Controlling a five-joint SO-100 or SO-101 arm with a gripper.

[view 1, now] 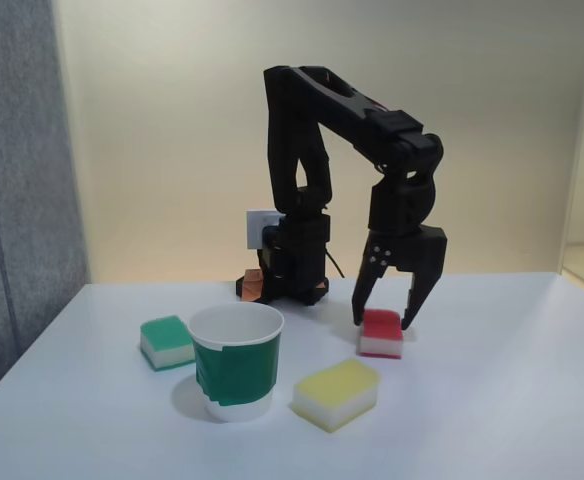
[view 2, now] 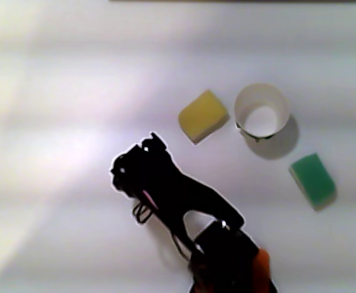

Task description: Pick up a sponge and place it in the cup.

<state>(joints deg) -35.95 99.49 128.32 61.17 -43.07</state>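
White table [view 1: 512, 400]; red-topped, white-based sponge [view 1: 381, 333]; gripper [view 1: 382, 320] straddling it.

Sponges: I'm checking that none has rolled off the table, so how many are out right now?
3. In the fixed view, the green sponge lies left of the cup, the yellow sponge right of it, and the red sponge sits between the open gripper's fingers.

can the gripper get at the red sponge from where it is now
Probably yes. In the fixed view the gripper hangs open right over the red sponge, one finger on each side. The yellow sponge and the cup sit apart from it, so nothing seems to block closing.
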